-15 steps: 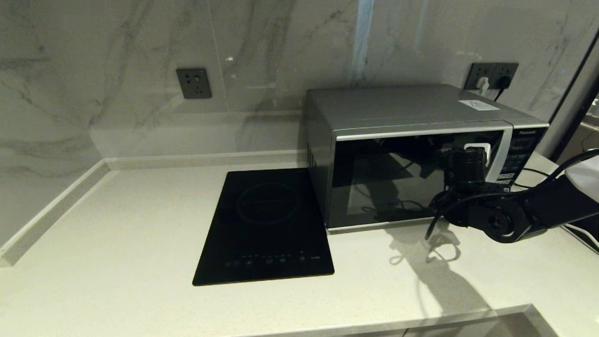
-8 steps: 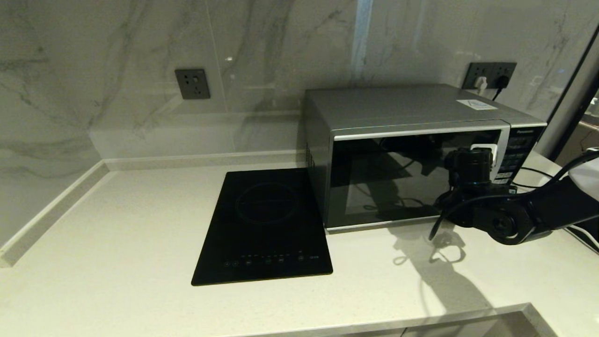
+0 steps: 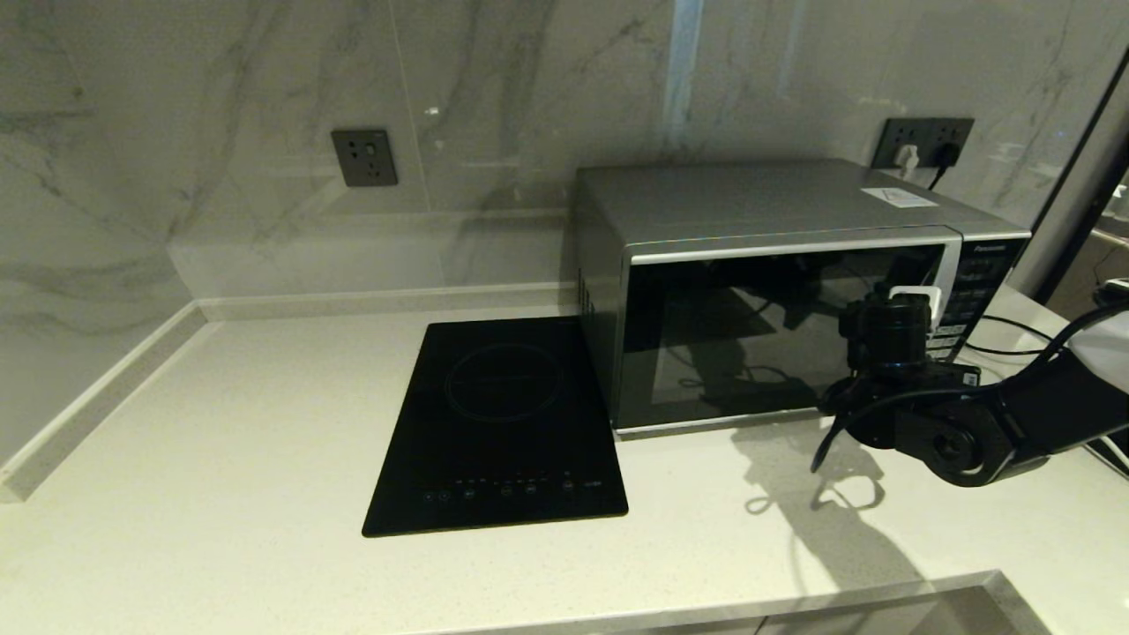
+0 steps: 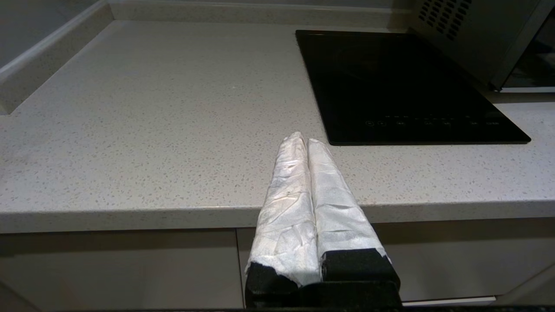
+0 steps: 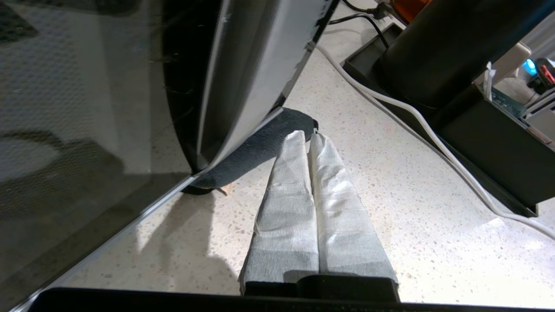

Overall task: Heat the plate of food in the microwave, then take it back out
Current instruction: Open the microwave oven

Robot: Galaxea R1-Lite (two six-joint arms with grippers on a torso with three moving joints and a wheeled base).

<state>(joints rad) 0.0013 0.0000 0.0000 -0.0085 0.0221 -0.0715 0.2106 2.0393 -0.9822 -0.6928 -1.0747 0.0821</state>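
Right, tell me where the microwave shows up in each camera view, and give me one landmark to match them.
Head view: the microwave stands right of centre on the counter, door closed.
Left wrist view: only its vented side and door corner show, top right.
Right wrist view: its dark glass door and silver edge fill the left half.
Shared landmark: the speckled counter.

A flat black induction cooktop [image 3: 498, 428] lies flush on the pale speckled desk [image 3: 220, 459], its row of touch controls along the near edge. On the marble wall [image 3: 220, 106] behind sits a dark wall socket [image 3: 364, 157], nothing plugged in. Farther right, a second dark outlet strip [image 3: 924, 141] holds a white plug and a black one. A white cable [image 5: 416, 117] trails across the desk beside a black boxy base [image 5: 477, 143].
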